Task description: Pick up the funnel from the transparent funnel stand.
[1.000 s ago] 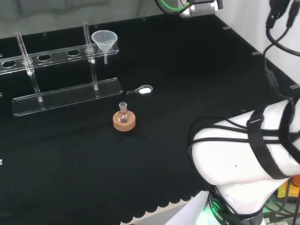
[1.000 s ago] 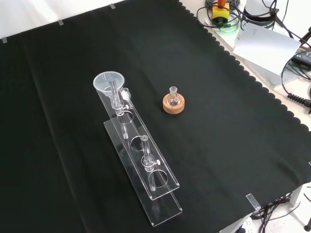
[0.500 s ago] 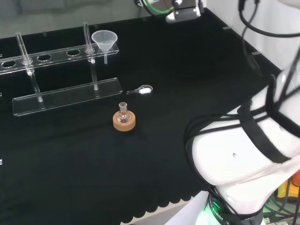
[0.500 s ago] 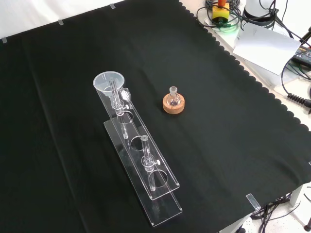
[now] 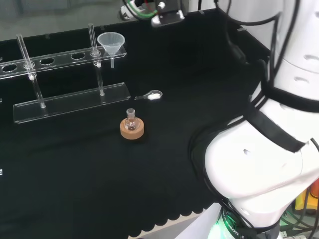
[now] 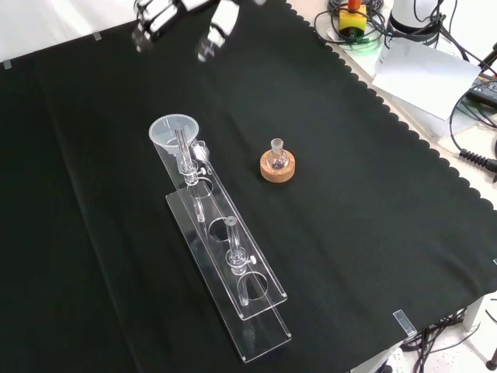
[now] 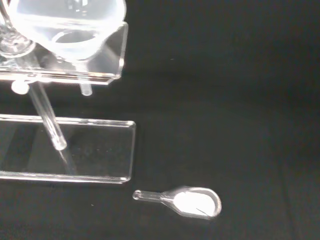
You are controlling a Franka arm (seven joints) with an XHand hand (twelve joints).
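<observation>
A clear funnel (image 5: 110, 44) sits in the end hole of the transparent funnel stand (image 5: 70, 102), at the stand's right end in the head view. In the front view the funnel (image 6: 175, 132) is at the far end of the stand (image 6: 247, 307). The hand (image 6: 178, 15) hangs at the top of the front view, above and beyond the funnel, apart from it. Its fingers (image 6: 210, 43) are spread and relaxed and hold nothing. The wrist view looks at the funnel (image 7: 65, 25) in the stand's upper bar, with the base plate (image 7: 75, 145) below it.
A small glass flask on a cork ring (image 5: 131, 125) stands in front of the stand, also seen as the flask (image 6: 277, 162). A small clear scoop with white powder (image 5: 152, 95) lies near the stand's funnel end. The arm's white links (image 5: 259, 164) stand at the right.
The arm has swung left in the head view. The hand has come into the front view from the top and now hangs beyond the funnel. The ware on the cloth has not moved.
</observation>
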